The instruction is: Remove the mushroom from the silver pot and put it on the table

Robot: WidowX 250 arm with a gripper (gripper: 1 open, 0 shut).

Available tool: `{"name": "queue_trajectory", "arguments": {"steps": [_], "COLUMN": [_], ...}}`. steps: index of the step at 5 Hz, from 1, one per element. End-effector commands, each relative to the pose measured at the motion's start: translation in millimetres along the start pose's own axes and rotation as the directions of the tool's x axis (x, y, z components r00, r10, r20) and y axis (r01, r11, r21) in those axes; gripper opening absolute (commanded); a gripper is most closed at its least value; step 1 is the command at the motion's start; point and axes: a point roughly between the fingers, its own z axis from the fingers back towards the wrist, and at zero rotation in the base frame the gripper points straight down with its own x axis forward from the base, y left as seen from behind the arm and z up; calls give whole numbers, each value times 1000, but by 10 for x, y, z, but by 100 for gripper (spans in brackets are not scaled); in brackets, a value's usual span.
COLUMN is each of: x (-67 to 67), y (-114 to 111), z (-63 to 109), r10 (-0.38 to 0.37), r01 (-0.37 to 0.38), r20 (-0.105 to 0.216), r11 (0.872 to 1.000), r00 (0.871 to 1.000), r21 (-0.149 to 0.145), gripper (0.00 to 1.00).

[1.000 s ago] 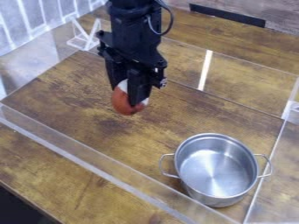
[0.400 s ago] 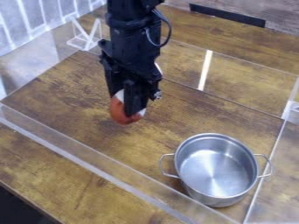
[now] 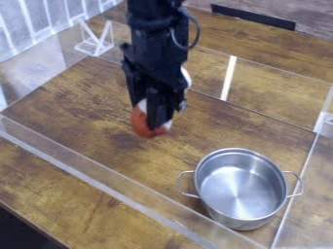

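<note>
My black gripper (image 3: 154,121) points straight down over the left middle of the brown wooden table (image 3: 72,107). It is shut on the mushroom (image 3: 144,124), whose reddish-brown cap shows at the fingertips; I cannot tell whether it touches the wood. Most of the stem is hidden by the fingers. The silver pot (image 3: 242,189) stands empty at the front right, well apart from the gripper, with a thin loop handle on each side.
Clear acrylic walls border the table: one runs along the front (image 3: 104,180), another along the right edge (image 3: 318,126). A white stand (image 3: 93,39) sits at the back left. Bare planks lie between the gripper and the pot.
The wrist has rolled a little about its downward axis. The mushroom stays in the grip and the gripper remains in nearly the same spot. The pot has not moved.
</note>
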Motion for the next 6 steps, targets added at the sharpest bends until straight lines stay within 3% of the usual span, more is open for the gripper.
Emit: {"name": "queue_trajectory", "arguments": {"steps": [1, 2, 3, 5, 6], "x": [-12, 27, 57, 130, 211], "y": [47, 123, 185, 85, 79], "z": [-114, -147, -96, -382, -196], "r10": [-32, -68, -98, -97, -72], "r01": [32, 68, 98, 98, 72], "r20": [28, 19, 19, 23, 37], "r11": [999, 998, 995, 995, 997], "r00": [999, 998, 995, 995, 997], "r21": [-1, -5, -14, -21, 5], "gripper": [0, 100, 100, 100, 100]}}
